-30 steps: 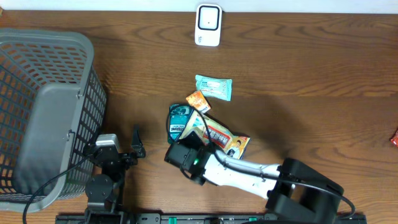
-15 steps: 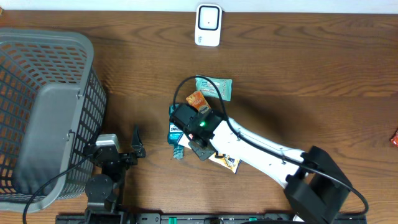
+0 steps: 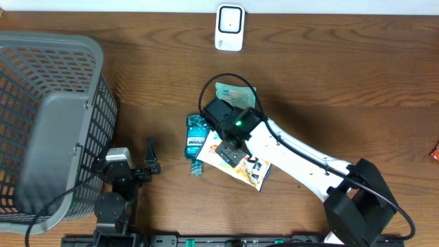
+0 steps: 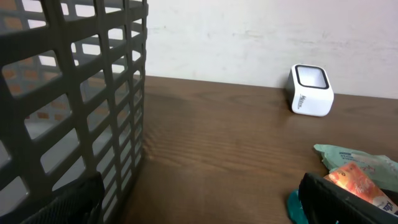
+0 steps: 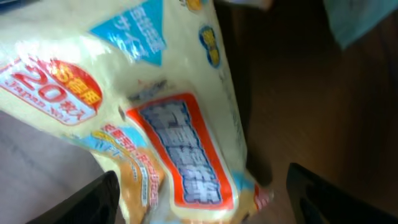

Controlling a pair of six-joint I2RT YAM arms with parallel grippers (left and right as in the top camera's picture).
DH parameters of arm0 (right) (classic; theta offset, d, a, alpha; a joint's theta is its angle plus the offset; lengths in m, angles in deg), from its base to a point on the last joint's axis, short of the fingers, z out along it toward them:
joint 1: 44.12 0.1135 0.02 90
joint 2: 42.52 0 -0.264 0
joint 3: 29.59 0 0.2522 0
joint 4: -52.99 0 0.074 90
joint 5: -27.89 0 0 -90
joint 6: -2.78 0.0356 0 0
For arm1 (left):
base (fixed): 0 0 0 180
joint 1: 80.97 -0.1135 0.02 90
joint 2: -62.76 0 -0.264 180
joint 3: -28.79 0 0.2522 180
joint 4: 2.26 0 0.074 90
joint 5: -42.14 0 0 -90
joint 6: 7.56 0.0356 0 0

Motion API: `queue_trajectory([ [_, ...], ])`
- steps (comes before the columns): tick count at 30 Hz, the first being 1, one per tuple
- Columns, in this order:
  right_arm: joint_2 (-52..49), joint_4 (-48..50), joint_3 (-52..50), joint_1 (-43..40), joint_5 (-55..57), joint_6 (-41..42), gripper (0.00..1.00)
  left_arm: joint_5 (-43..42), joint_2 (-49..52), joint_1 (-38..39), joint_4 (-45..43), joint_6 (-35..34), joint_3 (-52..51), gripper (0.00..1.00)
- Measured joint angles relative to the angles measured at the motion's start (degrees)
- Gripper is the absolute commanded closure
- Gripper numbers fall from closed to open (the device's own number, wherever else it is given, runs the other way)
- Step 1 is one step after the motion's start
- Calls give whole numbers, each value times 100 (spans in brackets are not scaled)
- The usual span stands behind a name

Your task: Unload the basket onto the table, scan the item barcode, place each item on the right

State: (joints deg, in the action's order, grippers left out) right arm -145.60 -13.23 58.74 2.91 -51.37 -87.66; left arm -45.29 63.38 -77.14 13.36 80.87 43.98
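The item, a yellow snack packet (image 3: 241, 163) with red and blue print, lies flat on the table right of a teal bottle (image 3: 196, 139). My right gripper (image 3: 228, 145) hangs over the packet's middle with its jaws spread wide. In the right wrist view the packet (image 5: 155, 106) fills the frame between the two dark fingers (image 5: 84, 202), and neither finger presses on it. The white scanner (image 3: 229, 27) stands at the table's far edge, also seen as the scanner (image 4: 310, 91). My left gripper (image 3: 151, 156) rests open by the basket with nothing in it.
A large grey basket (image 3: 41, 123) takes up the left side. A teal packet (image 3: 236, 93) lies behind the right wrist, and an orange packet (image 4: 356, 180) shows beside it in the left wrist view. A red thing (image 3: 435, 152) sits at the right edge.
The packet ended a little nearer the front, and the right arm moved up and back. Its jaws opened and let the packet go. The left arm has not moved.
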Motion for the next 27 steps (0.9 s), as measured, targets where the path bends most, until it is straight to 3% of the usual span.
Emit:
queue_trajectory([
  [3, 0, 544, -330, 13, -39, -155, 13, -2, 0, 0, 0, 0, 0, 0],
  [5, 0, 673, -592, 13, -57, -197, 25, -2, 0, 0, 0, 0, 0, 0],
  [8, -2, 651, -951, -11, -52, -262, 60, -2, 0, 0, 0, 0, 0, 0],
  [10, -2, 645, -984, -57, -44, -284, 96, 0, 0, 0, 0, 0, 0, 0],
  [20, -2, 289, -398, -551, 186, -42, 99, -2, 0, 0, 0, 0, 0, 0],
  [27, -2, 205, 313, -557, 2527, 428, 99, 0, 0, 0, 0, 0, 0, 0],
])
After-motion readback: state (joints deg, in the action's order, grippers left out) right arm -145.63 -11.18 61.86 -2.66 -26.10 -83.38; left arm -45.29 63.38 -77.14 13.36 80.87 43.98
